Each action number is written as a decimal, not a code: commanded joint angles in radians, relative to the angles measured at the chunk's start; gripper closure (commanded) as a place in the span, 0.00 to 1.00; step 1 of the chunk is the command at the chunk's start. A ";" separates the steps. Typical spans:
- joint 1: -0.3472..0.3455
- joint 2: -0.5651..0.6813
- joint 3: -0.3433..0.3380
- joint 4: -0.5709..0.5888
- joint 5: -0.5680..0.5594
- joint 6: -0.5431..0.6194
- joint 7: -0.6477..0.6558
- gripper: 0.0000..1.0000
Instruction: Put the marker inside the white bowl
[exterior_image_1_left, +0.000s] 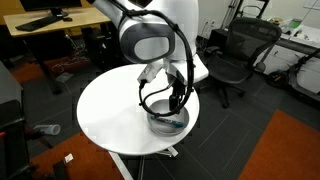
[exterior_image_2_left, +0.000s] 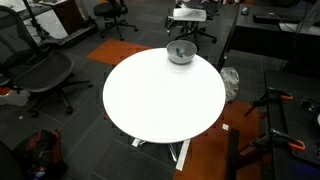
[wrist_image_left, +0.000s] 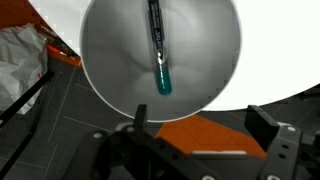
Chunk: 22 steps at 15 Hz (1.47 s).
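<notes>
The white bowl (exterior_image_1_left: 168, 123) stands near the edge of the round white table (exterior_image_1_left: 110, 110); it also shows in the other exterior view (exterior_image_2_left: 181, 54). In the wrist view the bowl (wrist_image_left: 110, 50) fills the upper frame, and the marker (wrist_image_left: 157, 45), dark with a teal tip, lies inside it on the bottom. My gripper (wrist_image_left: 200, 125) is open and empty. Its two fingers are spread apart above the bowl's near rim, clear of the marker. In an exterior view the gripper (exterior_image_1_left: 172, 102) hangs just over the bowl.
Black office chairs (exterior_image_1_left: 240, 50) (exterior_image_2_left: 45, 70) stand around the table (exterior_image_2_left: 160, 100). Orange carpet (exterior_image_1_left: 285, 150) and dark floor lie beyond the table edge. A crumpled plastic bag (wrist_image_left: 20, 60) lies on the floor beside the bowl's side of the table.
</notes>
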 joint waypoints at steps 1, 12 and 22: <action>0.018 -0.108 0.007 -0.094 0.003 -0.016 -0.028 0.00; 0.087 -0.398 -0.001 -0.338 -0.116 -0.175 -0.017 0.00; 0.085 -0.550 0.036 -0.453 -0.215 -0.289 0.000 0.00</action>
